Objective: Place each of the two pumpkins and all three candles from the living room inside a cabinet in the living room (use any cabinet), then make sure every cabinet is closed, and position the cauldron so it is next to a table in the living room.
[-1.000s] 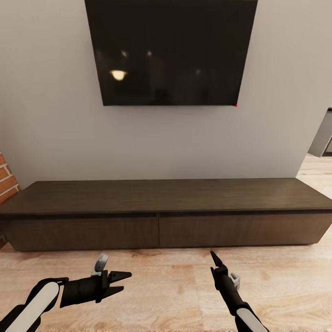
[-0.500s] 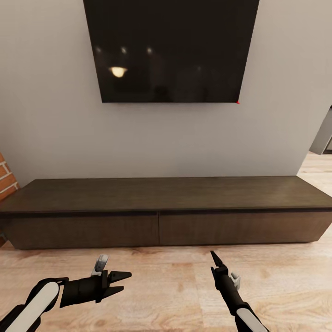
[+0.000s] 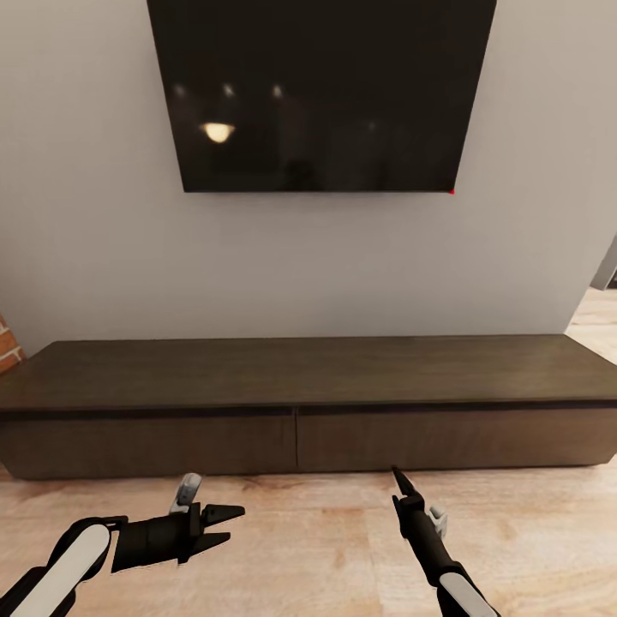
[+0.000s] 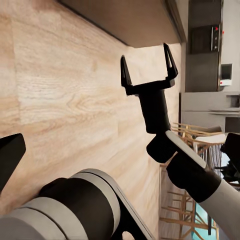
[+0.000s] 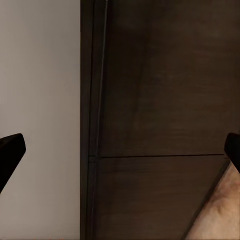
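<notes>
**Cabinet dead ahead, both drawers shut, both grippers empty**

The cabinet (image 3: 300,403) sits on the floor against the wall, directly under the TV (image 3: 321,94), spanning almost the full width of the head view. Two wide plain drawer fronts, seam between them roughly centre. Both read as flush and shut. No pumpkins, candles or cauldron on its top or on the floor in front.

Handling guess: rigid wood, heavy carcass, won't shift. Drawer fronts are flat and look handle-less, so nothing to pinch on the face. Best bet is the dark recess running along under the top slab: hook a fingertip over the upper edge of a front there and pull straight out. Smooth finish, so a shallow hook may slip.

Left gripper (image 3: 224,525) hangs low over the floor in front of the left drawer, jaws spread moderately, holding nothing. Right gripper (image 4: 148,67) is in front of the right drawer, fingers wide apart per the left wrist view, also empty; right wrist view looks straight at the seam between the drawer fronts.

Wood plank floor (image 3: 326,548) between robot and cabinet; neither gripper touches the cabinet.
</notes>
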Tool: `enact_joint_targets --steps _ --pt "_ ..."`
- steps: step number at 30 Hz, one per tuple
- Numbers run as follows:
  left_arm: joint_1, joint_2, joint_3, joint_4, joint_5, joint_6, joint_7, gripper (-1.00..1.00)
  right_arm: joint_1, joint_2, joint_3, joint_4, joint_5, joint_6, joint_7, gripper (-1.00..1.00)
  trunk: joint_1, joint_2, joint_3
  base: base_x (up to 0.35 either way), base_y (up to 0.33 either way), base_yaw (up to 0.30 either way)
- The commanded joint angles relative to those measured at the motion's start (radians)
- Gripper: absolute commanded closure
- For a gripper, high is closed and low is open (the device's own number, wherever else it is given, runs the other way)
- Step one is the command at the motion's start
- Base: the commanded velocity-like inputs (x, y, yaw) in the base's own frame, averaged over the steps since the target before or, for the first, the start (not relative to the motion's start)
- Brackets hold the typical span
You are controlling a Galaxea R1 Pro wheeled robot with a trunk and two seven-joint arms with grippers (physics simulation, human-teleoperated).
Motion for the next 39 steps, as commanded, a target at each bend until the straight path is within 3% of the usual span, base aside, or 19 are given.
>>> enact_joint_targets --steps 1,14,39 --pt "-0.001 0.001 -0.001 0.000 -0.005 0.001 -0.007 -1.00 -0.001 -0.001 0.006 0.001 -0.011 0.004 0.003 -1.00 0.000 0.000 -0.001 0.261 0.001 0.000" --pt "-0.001 0.001 -0.006 0.001 -0.007 0.001 -0.007 -1.00 -0.001 -0.001 0.006 0.001 -0.010 0.004 0.003 -1.00 0.000 0.000 -0.001 0.279 0.000 0.000" --pt "-0.001 0.000 -0.008 -0.001 -0.007 0.001 -0.007 -1.00 -0.001 -0.001 0.005 0.001 -0.011 0.004 0.003 -1.00 0.000 0.000 -0.001 0.057 0.017 0.000"
